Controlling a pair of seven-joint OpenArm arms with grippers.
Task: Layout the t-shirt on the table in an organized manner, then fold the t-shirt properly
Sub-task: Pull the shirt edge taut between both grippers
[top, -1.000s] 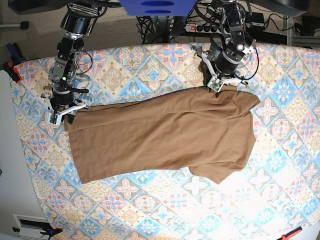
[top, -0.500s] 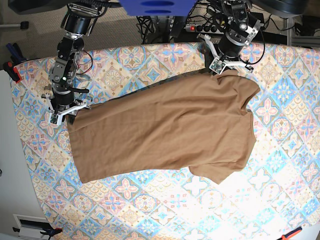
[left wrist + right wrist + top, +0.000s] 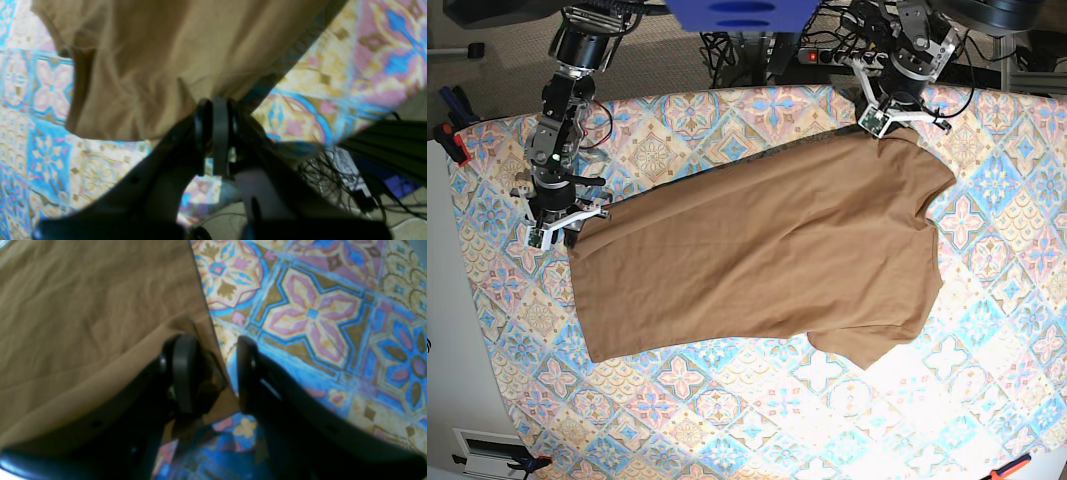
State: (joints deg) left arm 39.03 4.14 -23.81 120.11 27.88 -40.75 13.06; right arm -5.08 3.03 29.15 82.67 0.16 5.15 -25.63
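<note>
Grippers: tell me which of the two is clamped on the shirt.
The left gripper: jaws shut on the t-shirt. The right gripper stands open around its corner.

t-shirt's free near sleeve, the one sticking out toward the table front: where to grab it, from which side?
Judging from the base view, take the t-shirt at that sleeve's pointed outer corner, coming from above and the front table edge. The sleeve lies flat and juts past the body, so its hem edge is exposed with bare cloth around it. The left gripper is already clamped on the far shoulder.

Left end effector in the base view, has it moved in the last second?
Yes. The left end effector, pinching the t-shirt, moved toward the table's far edge.
</note>
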